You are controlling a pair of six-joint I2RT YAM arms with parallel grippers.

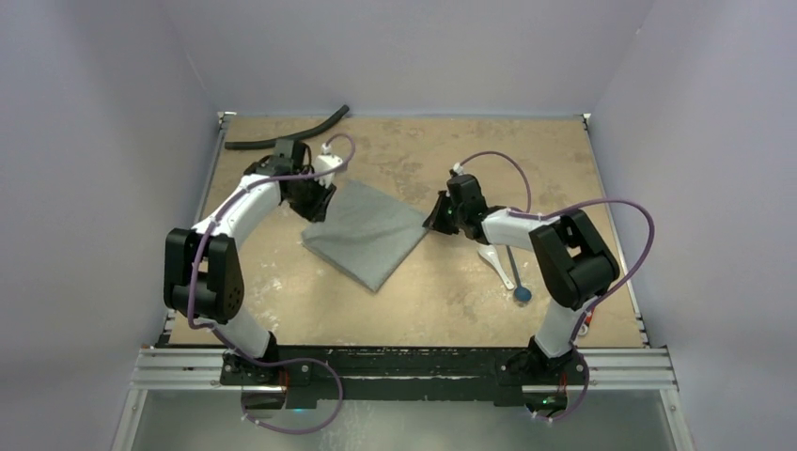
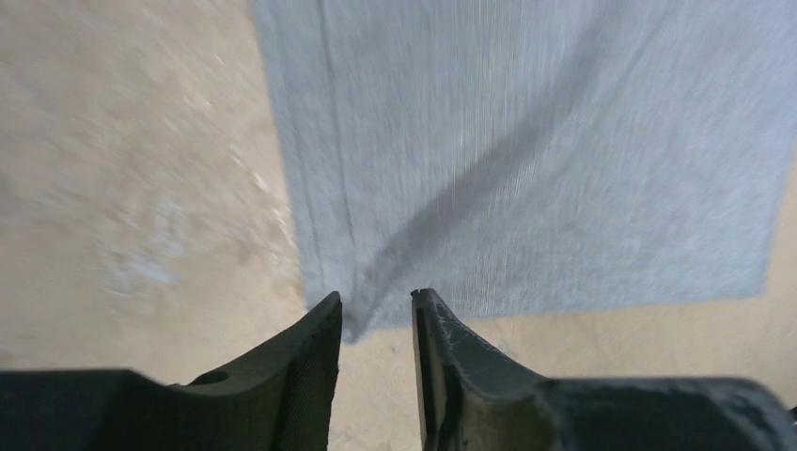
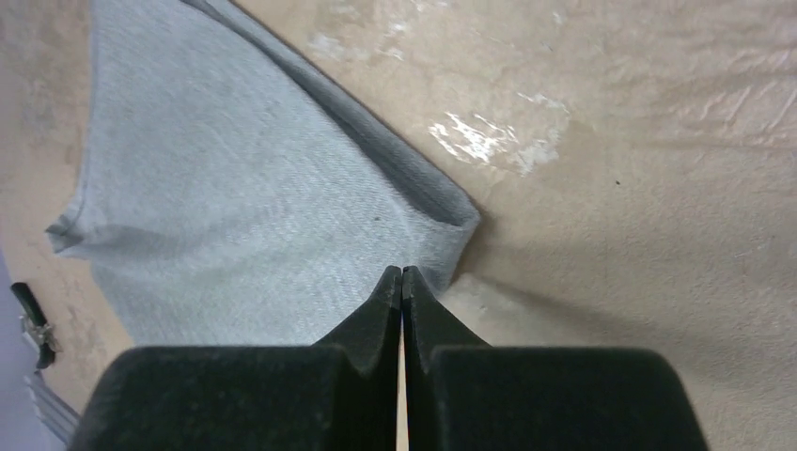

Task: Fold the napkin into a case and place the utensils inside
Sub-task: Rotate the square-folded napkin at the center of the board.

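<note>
Grey cloth lies folded into a flat, roughly square pad on the desk (image 1: 451, 301), set cornerwise a little toward the far left of the middle. This is the napkin (image 1: 371, 230), with doubled edges showing along its sides, so by the look of it at least one fold is done. It does not yet read as an oblong pouch with an open mouth, so the case seems only partly made. The left fingers (image 2: 301, 366) are at the napkin's far-left corner and stand a little apart. The corner tip of the cloth lies in line with the gap between them, with no sign that they grip it. The right fingers (image 3: 367, 329) are pressed together at the napkin's right-hand corner, their tips over the cloth edge. Whether a bit of fabric is caught between them cannot be told. The utensils are well apart from the napkin, on the bare desk toward the right edge and partly under the right arm. There the white spoon (image 1: 495, 261) and the thin dark stick (image 1: 515, 272) with its round blue end lie close together. A black hose (image 1: 324, 122) lies along the far edge near the far-left corner. Judging from this, what is left is the remaining folding to form the pouch, then picking up both utensils and slipping them inside.
</note>
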